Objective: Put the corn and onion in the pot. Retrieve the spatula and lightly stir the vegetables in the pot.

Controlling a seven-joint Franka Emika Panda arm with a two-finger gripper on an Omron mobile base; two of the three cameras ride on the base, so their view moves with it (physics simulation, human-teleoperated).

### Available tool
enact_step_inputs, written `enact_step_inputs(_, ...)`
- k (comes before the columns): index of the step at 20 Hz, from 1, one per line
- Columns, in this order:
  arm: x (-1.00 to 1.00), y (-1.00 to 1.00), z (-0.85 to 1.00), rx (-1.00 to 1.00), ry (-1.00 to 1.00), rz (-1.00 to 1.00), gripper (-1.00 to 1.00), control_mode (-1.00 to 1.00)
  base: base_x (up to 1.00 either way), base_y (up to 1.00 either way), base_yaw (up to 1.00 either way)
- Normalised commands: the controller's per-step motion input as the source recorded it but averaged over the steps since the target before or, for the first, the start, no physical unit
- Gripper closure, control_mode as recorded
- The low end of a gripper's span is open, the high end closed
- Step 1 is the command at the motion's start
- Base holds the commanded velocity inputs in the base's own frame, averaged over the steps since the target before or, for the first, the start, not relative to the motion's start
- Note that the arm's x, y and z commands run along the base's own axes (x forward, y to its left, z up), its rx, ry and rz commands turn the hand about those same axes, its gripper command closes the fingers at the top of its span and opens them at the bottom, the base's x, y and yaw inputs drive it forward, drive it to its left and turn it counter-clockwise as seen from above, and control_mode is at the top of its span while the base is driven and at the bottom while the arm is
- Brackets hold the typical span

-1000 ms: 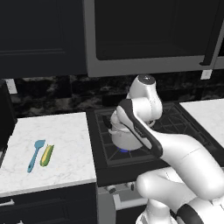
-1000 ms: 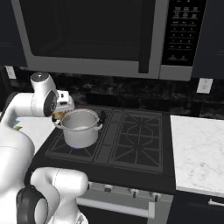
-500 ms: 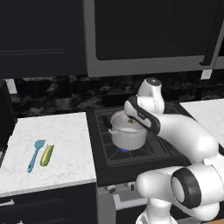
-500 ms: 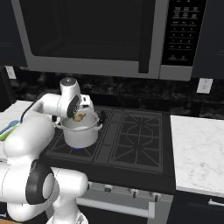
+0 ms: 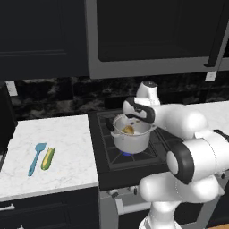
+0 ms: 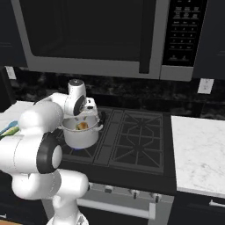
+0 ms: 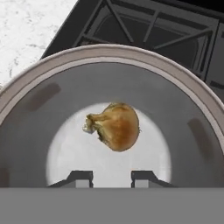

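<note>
I can't read any words or numbers here. The microwave (image 6: pixel 110 37) at the top of the right base view has a dark button panel (image 6: pixel 181 33) at the upper right, with small pale marks on it, but they are too tiny and blurry for me to make out. I see no labels or signs.

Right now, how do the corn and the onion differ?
The onion is round and golden-brown; the corn is an elongated yellow-green cob. The onion is inside the steel pot on the stove; the corn lies out on the white counter, left of the stove, beside the teal spatula. Neither is held.
</note>
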Motion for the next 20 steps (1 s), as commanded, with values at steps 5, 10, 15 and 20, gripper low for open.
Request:
enact_step_inputs(5,-0.03,0.00,0.15,0.00,-0.05,0.00,-1.00,-1.00,0.00,0.00,0.00)
enact_step_inputs(10,-0.89,0.30,0.76,0.00,-0.15,0.00,-1.00,-1.00,0.00,0.00,0.00)
enact_step_inputs(15,-1.00,0.96,0.10,0.00,-0.01,0.00,-1.00,-1.00,0.00,0.00,0.00)
enact_step_inputs(20,-0.95,1.00,0.18,0.08,0.02,0.00,-1.00,-1.00,0.00,0.00,0.00)
